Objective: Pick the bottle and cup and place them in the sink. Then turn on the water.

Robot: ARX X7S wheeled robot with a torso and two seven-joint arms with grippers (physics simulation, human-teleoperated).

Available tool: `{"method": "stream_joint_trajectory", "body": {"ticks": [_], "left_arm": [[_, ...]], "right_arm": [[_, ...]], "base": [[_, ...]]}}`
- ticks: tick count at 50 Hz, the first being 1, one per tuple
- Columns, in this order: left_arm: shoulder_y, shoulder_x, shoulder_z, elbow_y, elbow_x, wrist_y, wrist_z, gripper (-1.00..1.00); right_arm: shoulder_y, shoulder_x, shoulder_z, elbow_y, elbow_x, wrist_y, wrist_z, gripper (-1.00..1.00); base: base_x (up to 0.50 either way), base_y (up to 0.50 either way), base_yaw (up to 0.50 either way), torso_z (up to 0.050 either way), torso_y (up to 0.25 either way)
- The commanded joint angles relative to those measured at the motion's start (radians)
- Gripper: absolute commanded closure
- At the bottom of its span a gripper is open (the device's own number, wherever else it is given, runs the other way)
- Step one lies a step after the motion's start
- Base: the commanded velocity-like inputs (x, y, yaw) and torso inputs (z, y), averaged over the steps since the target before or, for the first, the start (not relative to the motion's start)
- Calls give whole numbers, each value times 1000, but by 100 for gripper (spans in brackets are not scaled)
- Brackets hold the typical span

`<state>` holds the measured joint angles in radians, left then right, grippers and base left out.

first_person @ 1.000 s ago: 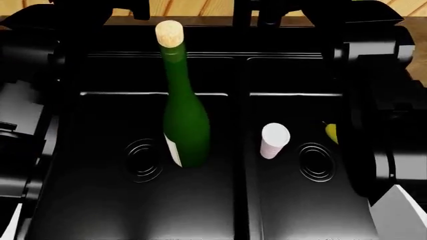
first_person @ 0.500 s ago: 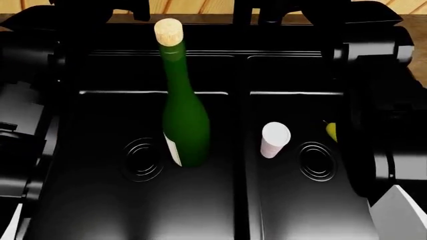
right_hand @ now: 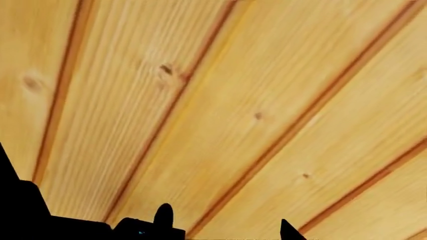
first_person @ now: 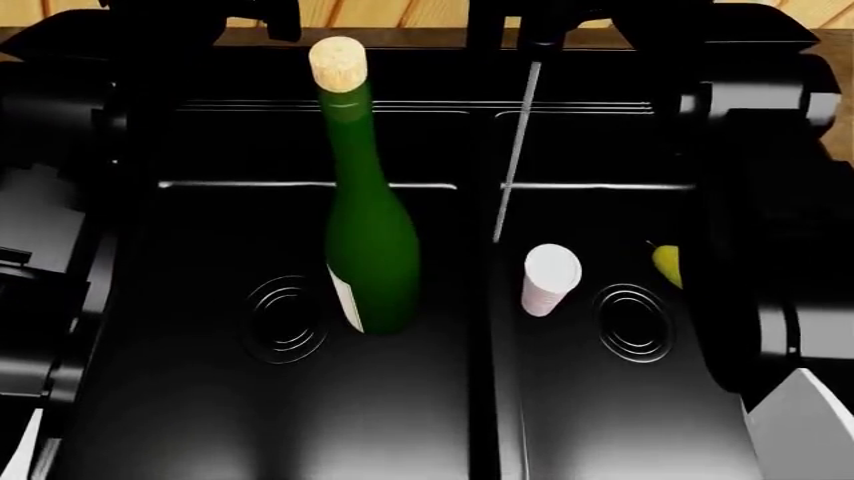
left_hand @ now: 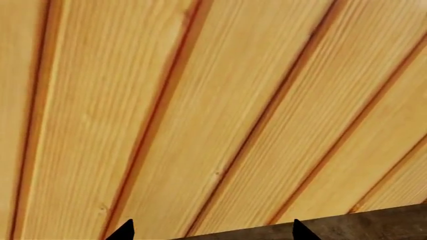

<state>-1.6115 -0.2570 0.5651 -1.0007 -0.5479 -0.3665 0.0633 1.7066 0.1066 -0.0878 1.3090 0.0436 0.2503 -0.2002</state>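
Wood-panelled wall behind a black sink (first_person: 134, 400): bottle (first_person: 371, 262) upright in one basin, cup (first_person: 550, 279) in the other, water (first_person: 515, 140) running — nothing further seems called for. Both grippers' tips (left_hand: 210, 231) (right_hand: 223, 225) are seen parted, empty.

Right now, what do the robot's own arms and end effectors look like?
Both arms are bulky, glossy black housings with rounded joints, the left arm and the right arm flanking the head view. Each shows a pale grey-white panel low down. Pointed black fingertips show in the wrist views, with part of the black gripper body in the right one; no cables are visible.
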Motion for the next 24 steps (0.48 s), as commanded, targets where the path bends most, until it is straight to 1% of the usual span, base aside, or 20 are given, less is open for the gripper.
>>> {"method": "stream_joint_trajectory", "body": {"ticks": [1, 7, 24], "left_arm": [[2, -3, 0, 12, -2, -6, 0, -100], [-2, 1, 1, -5, 1, 4, 6, -100], [2, -5, 1, 30, -4, -17, -5, -100]], "right_arm": [[12, 34, 14, 0, -41, -1, 44, -100], [11, 41, 17, 0, -42, 2, 53, -100], [3, 53, 44, 0, -37, 11, 74, -100]], "base": [[0, 0, 0, 0, 0], [0, 0, 0, 0, 0], [0, 0, 0, 0, 0]]}}
